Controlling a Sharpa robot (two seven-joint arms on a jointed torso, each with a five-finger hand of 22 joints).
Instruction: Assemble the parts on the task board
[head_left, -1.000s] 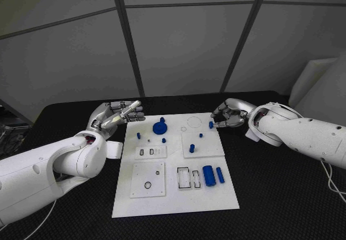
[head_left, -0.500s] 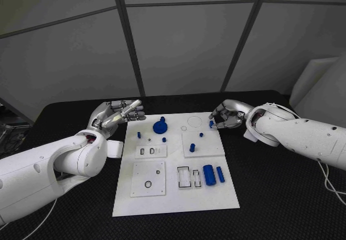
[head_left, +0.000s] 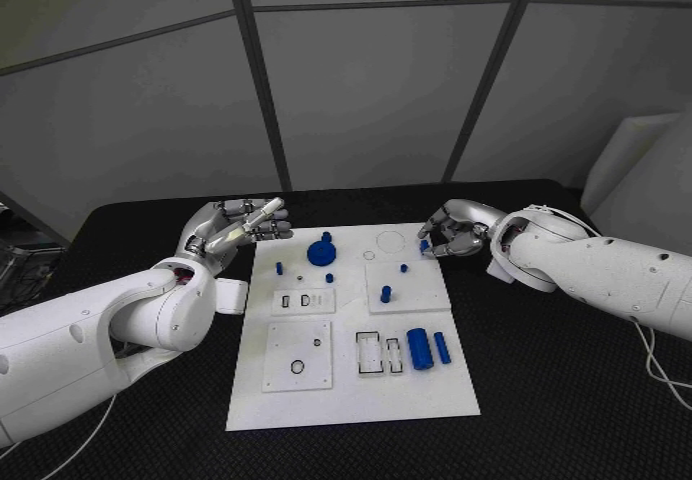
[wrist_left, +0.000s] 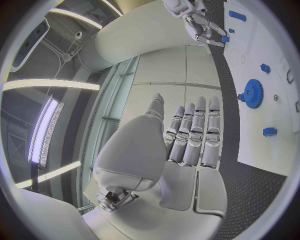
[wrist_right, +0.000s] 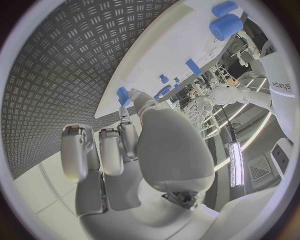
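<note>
The white task board (head_left: 433, 395) lies in the middle of the black table. On it are a blue gear (head_left: 320, 254), several small blue pegs such as one (head_left: 385, 294) standing in a square plate, and two blue cylinders (head_left: 418, 350) lying near the right side. My right hand (head_left: 459, 232) is at the board's far right corner and has its fingertips around a small blue part (head_left: 424, 246), not yet gripping it; the right wrist view shows this part (wrist_right: 123, 95) at the board's edge (wrist_right: 181, 45). My left hand (head_left: 238, 226) is raised off the board's far left corner, fingers (wrist_left: 190, 137) straight, holding nothing.
White inset plates with cut-out slots (head_left: 302, 301) and a black-outlined slot (head_left: 369, 354) sit on the board. Black table (head_left: 548, 400) surrounds the board on both sides. Grey wall panels stand behind the table.
The right hand has shifted very slightly towards the small blue part, which still stands on the board. The left hand stays raised in the same place.
</note>
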